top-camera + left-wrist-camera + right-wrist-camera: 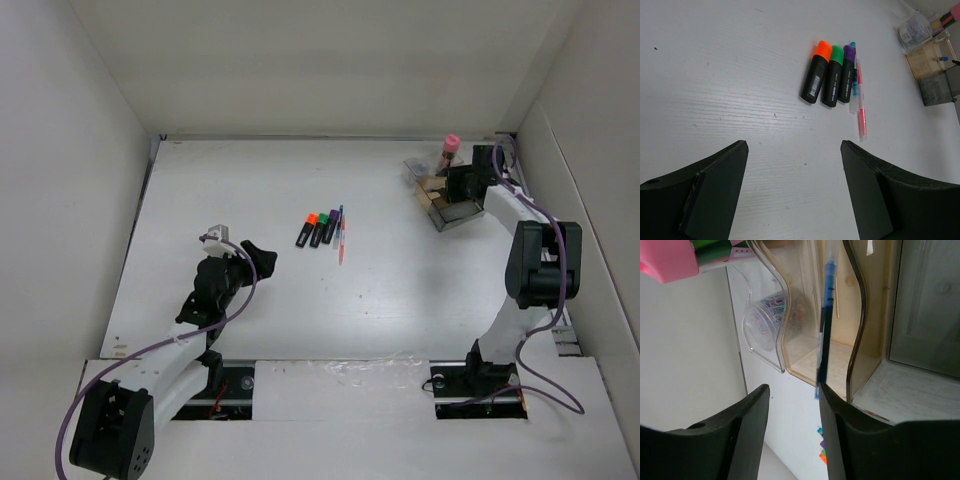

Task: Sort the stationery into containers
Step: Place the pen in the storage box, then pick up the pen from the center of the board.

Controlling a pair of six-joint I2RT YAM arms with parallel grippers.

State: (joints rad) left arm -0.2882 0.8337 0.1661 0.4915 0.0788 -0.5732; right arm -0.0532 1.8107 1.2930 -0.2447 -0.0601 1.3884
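Three stubby black highlighters lie side by side at mid-table: orange cap, green cap, purple cap. A thin pink pen and a thin purple-blue pen lie just to their right. My left gripper is open and empty, low over the table short of them. The brownish clear box stands at the far right. My right gripper is open at the box's edge. A blue pen stands in a tan compartment, its lower end touching my right finger.
A clear cup of coloured clips sits beside the box. A pink-topped item stands behind it. A grey compartment adjoins the tan ones. White walls enclose the table on three sides, close to the box.
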